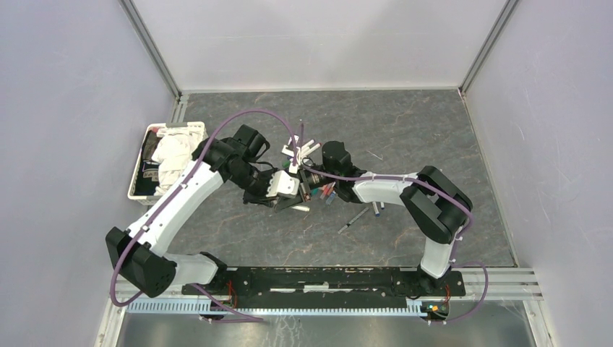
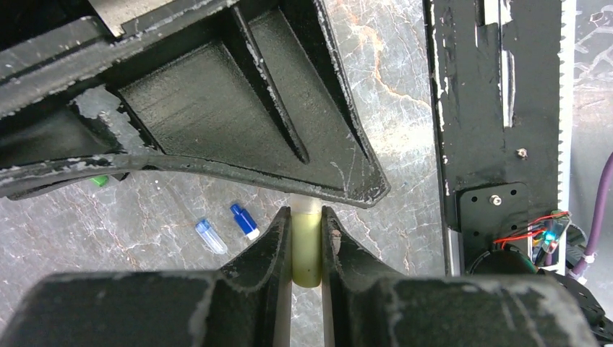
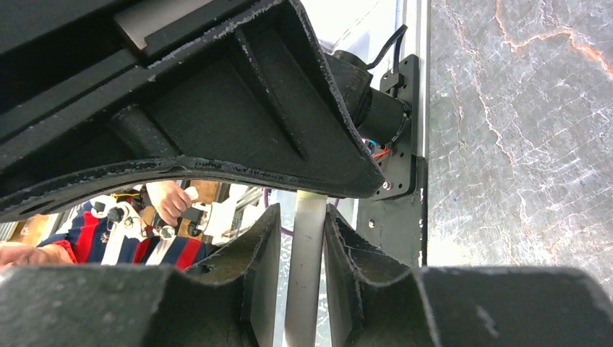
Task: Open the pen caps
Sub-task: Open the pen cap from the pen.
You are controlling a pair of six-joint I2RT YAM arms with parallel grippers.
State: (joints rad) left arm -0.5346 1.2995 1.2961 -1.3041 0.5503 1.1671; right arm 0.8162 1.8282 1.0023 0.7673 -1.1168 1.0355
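My two grippers meet tip to tip over the middle of the table, on one pen between them. The left gripper (image 2: 307,217) (image 1: 293,189) is shut on its yellow-green pen cap (image 2: 306,249). The pen's white-grey barrel (image 3: 303,275) runs between the fingers of the right gripper (image 3: 302,213) (image 1: 312,181). It lies against one finger, a thin gap shows at the other, and the jaws stand open. A loose blue cap (image 2: 244,220) and a clear bluish cap (image 2: 210,236) lie on the table. More pens (image 1: 327,191) are heaped beside the grippers.
A white basket (image 1: 139,163) holding cloth stands at the left. A cluster of white pens (image 1: 300,148) lies behind the grippers, and single pens (image 1: 352,220) lie to the right. The black base rail (image 2: 499,108) runs along the near edge.
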